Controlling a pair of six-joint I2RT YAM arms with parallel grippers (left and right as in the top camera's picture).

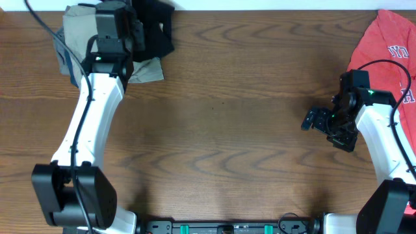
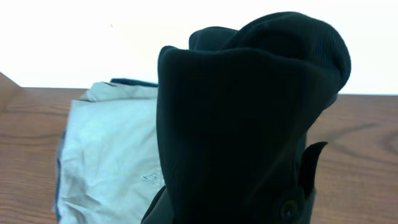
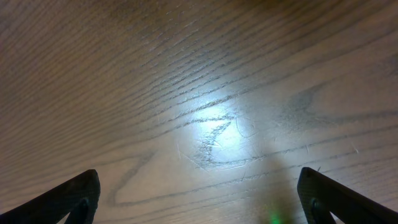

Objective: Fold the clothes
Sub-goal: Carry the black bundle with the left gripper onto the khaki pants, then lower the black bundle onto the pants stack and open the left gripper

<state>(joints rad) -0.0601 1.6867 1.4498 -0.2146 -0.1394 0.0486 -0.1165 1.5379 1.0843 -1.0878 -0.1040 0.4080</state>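
The black garment is bunched up at the table's far left edge. In the left wrist view it fills the middle and hides most of the fingers. My left gripper is shut on this black garment, over a folded pale grey garment, which also shows in the left wrist view. The red white-lettered tee lies crumpled at the far right corner. My right gripper is open and empty over bare wood, left of the red tee. Its fingertips stand wide apart.
The wooden table stretches between the two arms. A blue-edged piece peeks from under the pale grey garment. The table's back edge runs just behind the garments.
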